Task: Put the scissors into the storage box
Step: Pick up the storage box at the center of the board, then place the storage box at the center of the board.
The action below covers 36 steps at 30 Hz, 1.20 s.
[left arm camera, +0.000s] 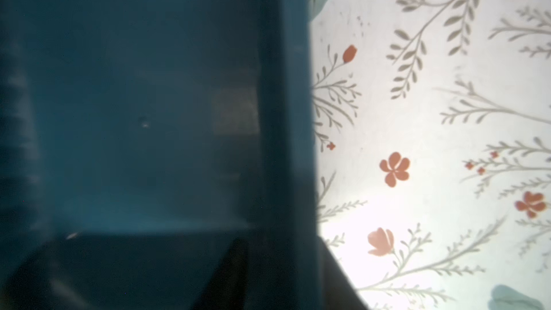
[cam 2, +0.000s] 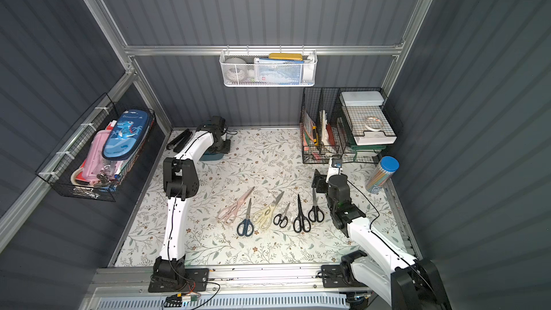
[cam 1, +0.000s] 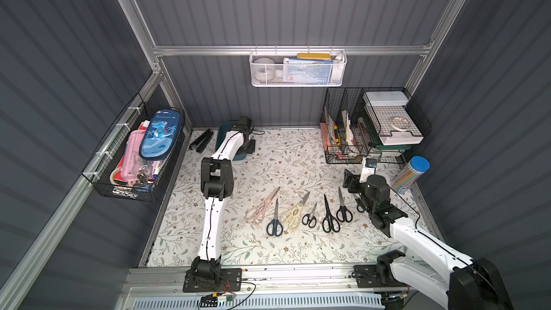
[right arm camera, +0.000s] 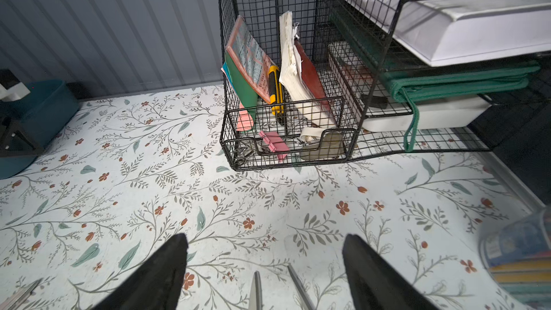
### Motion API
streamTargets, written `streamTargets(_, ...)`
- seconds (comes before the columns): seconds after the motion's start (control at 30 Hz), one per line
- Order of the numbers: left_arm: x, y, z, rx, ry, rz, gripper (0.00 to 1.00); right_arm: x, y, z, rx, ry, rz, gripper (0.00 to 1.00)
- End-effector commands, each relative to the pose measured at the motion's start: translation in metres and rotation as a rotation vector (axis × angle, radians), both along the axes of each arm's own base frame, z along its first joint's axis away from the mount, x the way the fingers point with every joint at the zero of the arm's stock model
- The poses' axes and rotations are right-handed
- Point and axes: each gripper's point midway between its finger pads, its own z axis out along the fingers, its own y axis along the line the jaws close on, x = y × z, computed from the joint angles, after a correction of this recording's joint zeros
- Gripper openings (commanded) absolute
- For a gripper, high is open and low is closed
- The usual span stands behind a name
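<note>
Several scissors lie in a row near the table's front in both top views: a pink-handled pair point(cam 1: 262, 207), a dark-blue-handled pair point(cam 1: 275, 222), a cream-handled pair point(cam 1: 295, 212) and black-handled ones point(cam 1: 329, 218). One black pair point(cam 1: 359, 205) is partly hidden under my right arm. The teal storage box point(cam 1: 224, 130) stands at the back left. My left gripper point(cam 1: 248, 144) sits on the box's right wall point(left arm camera: 283, 114), its fingers point(left arm camera: 226, 275) pressed against both sides of the wall. My right gripper point(right arm camera: 264, 238) is open, low over the table, with two blade tips point(right arm camera: 255, 289) between its fingers.
A black stapler-like bar point(cam 1: 202, 141) lies left of the box. Black wire baskets point(cam 1: 372, 128) stand at the back right, with a blue-lidded pencil tube point(cam 1: 413, 174) beside them. A black wire basket point(cam 1: 134, 156) hangs on the left wall and a white mesh basket point(cam 1: 298, 69) on the back wall.
</note>
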Motion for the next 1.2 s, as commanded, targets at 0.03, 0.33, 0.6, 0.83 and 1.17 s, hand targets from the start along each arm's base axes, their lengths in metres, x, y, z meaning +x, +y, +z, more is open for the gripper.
streamTargets(0.03, -0.013, 0.001, 0.03, -0.025, -0.047, 0.031, 0.12, -0.006, -0.002, -0.005, 0.026, 0.03, -0.018, 0.85)
streamTargets(0.33, -0.102, -0.006, 0.07, -0.068, -0.069, 0.079, 0.0, -0.029, 0.005, -0.014, 0.123, 0.099, 0.018, 0.85)
streamTargets(0.6, -0.243, -0.046, 0.057, -0.039, 0.04, -0.038, 0.0, -0.07, 0.015, -0.036, 0.206, 0.135, 0.073, 0.81)
streamTargets(0.83, -0.272, -0.038, 0.05, 0.072, 0.054, -0.015, 0.0, -0.083, 0.009, -0.051, 0.188, 0.266, 0.023, 0.8)
streamTargets(1.17, -0.25, -0.045, 0.017, 0.132, 0.059, -0.049, 0.0, -0.091, 0.061, -0.045, 0.045, 0.217, 0.245, 0.79)
